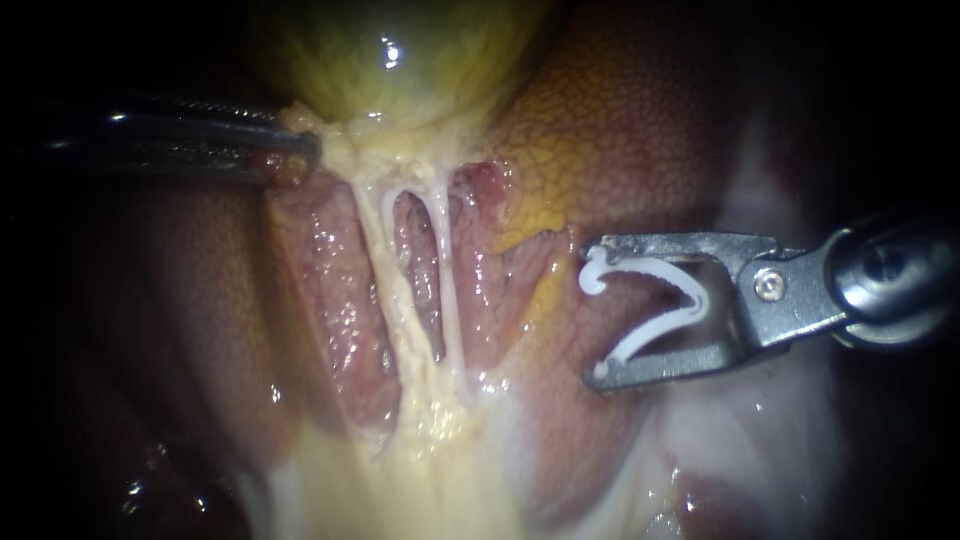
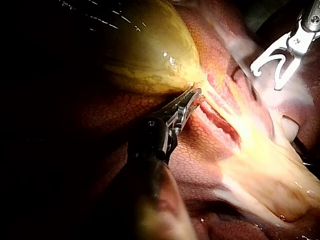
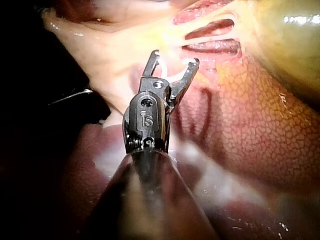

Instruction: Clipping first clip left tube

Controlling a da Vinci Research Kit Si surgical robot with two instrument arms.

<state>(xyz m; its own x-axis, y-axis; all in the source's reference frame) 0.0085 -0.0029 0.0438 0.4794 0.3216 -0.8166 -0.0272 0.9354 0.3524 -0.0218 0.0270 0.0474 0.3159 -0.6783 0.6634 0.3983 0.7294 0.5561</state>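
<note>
Two pale tubes run down from the yellow-green gallbladder: the left tube and the right tube. My left instrument comes in from the left, its jaws shut on pale tissue at the gallbladder's neck, just up and left of the tubes; the left wrist view shows the same grip. My right instrument holds an open white clip between its spread jaws. It stands to the right of both tubes and touches neither. In the right wrist view its jaws point at the tubes.
Reddish-brown liver surrounds the dissected bed. Yellowish-white fatty tissue spreads below where the tubes meet. Pale tissue lies under the right instrument's shaft.
</note>
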